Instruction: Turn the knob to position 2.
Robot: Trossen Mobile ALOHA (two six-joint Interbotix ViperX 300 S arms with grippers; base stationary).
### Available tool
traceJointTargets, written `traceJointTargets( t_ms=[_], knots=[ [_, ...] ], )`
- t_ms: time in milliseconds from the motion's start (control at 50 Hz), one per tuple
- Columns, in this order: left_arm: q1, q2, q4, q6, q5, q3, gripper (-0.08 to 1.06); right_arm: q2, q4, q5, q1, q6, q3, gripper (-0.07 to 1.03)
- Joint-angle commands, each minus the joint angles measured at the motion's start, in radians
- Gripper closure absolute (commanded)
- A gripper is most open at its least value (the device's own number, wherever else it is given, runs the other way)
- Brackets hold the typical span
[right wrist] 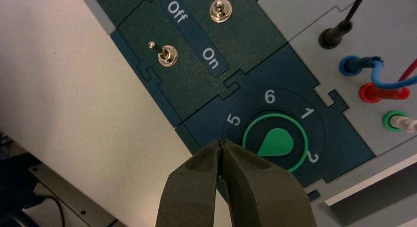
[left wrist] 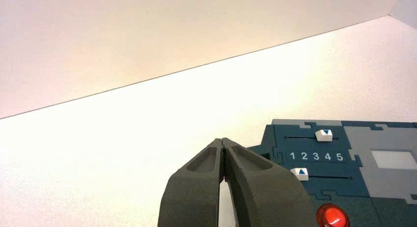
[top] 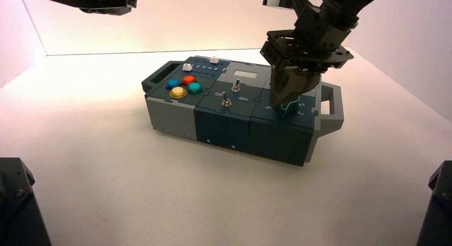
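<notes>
1. The left claw hung parked in the air off to the left of the box, fingers pressed together on nothing, well away from the white sliders. The risk here was small; trouble would come only if it strayed onto the slider tabs.
2. At mid-box, two metal toggle switches stood between the "Off" and "On" lettering. A sideways sweep of the right arm could have knocked one over.
3. The right claw was low over the knob, fingers together and gripping nothing, tips at the dial's rim on the side near numeral 5. With the fingers together it could only nudge; a push there might have skidded off the smooth green top.
4. The knob sat on the box's right-hand dark blue panel. Its teardrop tip pointed roughly opposite 1, short of position 2. An overlong nudge could have carried it past.
5. Behind the knob, the plugged wires could have snagged a wide swing.
</notes>
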Motion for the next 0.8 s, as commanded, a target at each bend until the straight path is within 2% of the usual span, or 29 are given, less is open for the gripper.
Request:
traceJointTargets(
  t_ms=[20,800],
  knots=[
    [0.002,-0.006,0.0,-0.002,-0.011,-0.018,1.01,-0.023,0.005,0.006,0.006,0.003,-0.005,0.98],
    [0.002,-0.011,0.0,-0.002,-0.011,-0.015,1.01,-0.061,0.005,0.017,0.003,0.003,0.034,0.98]
  ],
)
